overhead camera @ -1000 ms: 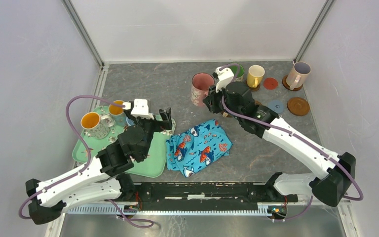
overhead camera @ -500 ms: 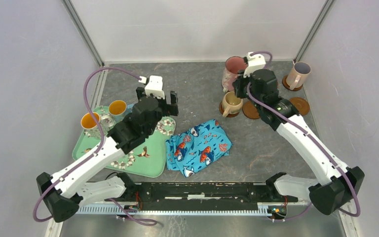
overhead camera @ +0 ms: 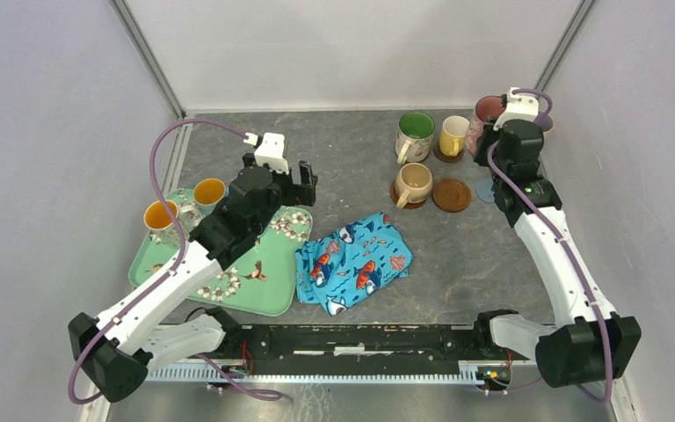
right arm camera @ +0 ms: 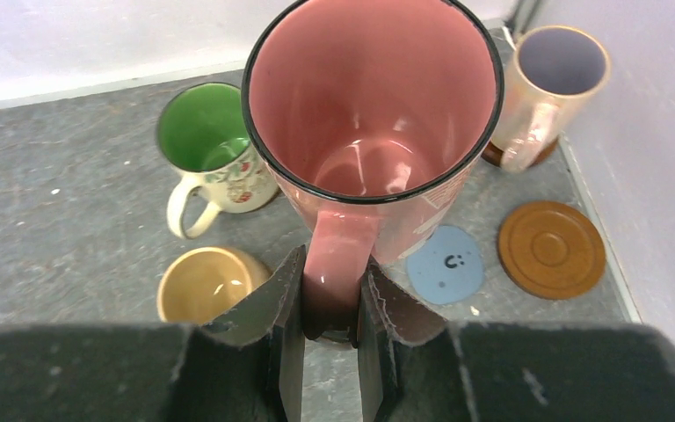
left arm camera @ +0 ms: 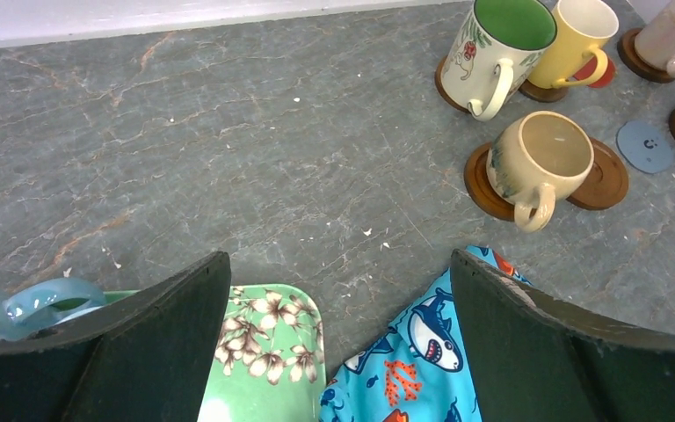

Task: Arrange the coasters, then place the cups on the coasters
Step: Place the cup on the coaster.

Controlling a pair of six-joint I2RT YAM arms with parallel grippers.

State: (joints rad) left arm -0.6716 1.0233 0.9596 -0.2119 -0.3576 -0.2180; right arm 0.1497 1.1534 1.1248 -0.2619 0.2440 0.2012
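Note:
My right gripper [right arm camera: 331,308] is shut on the handle of the pink cup [right arm camera: 373,97], holding it upright at the back right [overhead camera: 489,110]. A blue-grey coaster [right arm camera: 446,264] lies partly under its near side, with a bare brown coaster [right arm camera: 552,249] to the right. The lilac-lined cup [right arm camera: 549,75] stands on a coaster behind. The green-inside cup [overhead camera: 415,134], yellow cup [overhead camera: 453,134] and beige cup [overhead camera: 415,182] sit on brown coasters, and another bare brown coaster [overhead camera: 451,195] lies beside the beige cup. My left gripper [left arm camera: 338,264] hangs open and holds nothing, over the tray corner.
The green floral tray [overhead camera: 264,281] at the left carries two orange-lined cups [overhead camera: 162,215]. A blue fish-print cloth [overhead camera: 356,259] lies crumpled mid-table. A red coaster [left arm camera: 599,70] peeks out beside the yellow cup. Walls close in at the back right.
My right gripper has carried the pink cup rightward, from the table's back middle to the back right corner. My left arm rose off the tray earlier and has since sunk a little and shifted sideways.

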